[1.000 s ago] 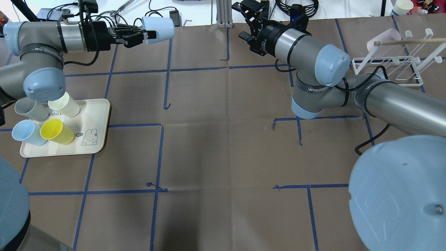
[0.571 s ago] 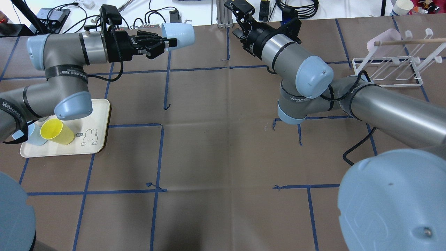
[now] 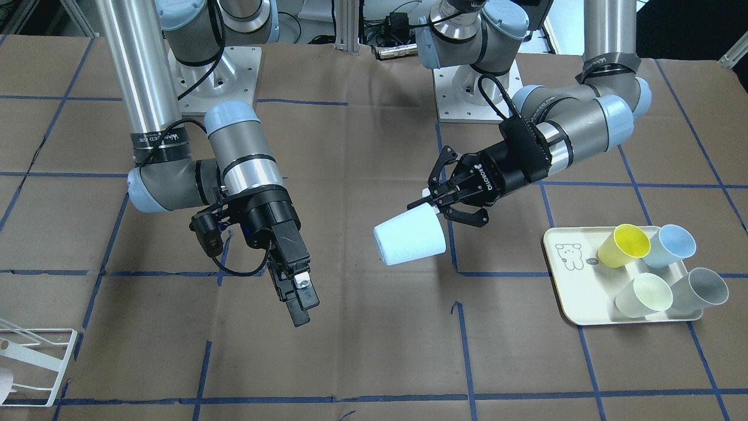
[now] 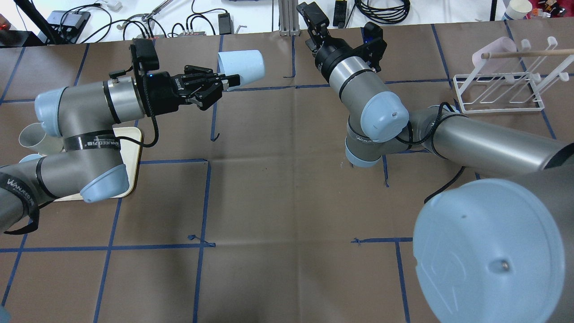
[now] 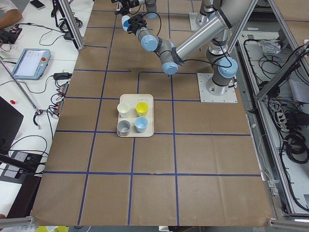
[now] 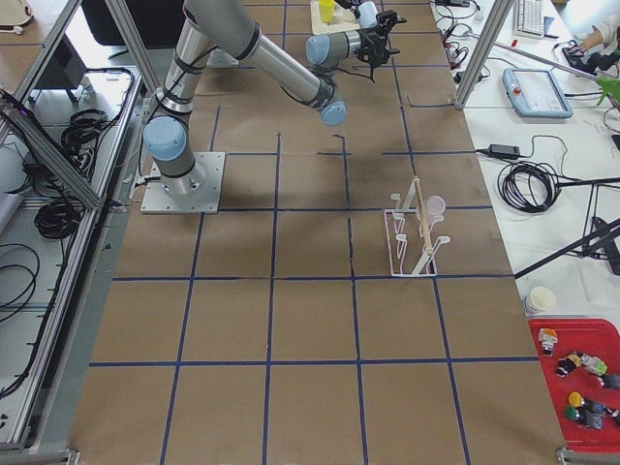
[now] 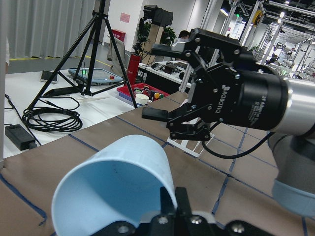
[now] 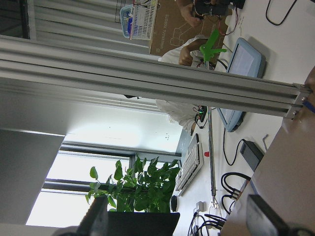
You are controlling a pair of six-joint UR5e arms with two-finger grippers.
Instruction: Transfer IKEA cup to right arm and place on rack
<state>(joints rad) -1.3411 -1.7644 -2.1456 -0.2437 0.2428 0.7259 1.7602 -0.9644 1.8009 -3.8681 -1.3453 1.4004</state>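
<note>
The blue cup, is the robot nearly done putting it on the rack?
Not yet, only the first part is done. Done: the left hand holds the blue cup sideways in the air, away from the tray. Happening now: the cup points toward the right hand, which is open and not touching it. Left to do: pass it over, then put it on the rack, where a pink cup already sits.

You have bright, even ceiling light on the table, so the only shadow is a soft grey patch on the paper, on the robot's side of the cup in the overhead view. In the left wrist view the cup sits close to the lens and slightly soft. The right wrist view is backlit, its window burnt out white.
</note>
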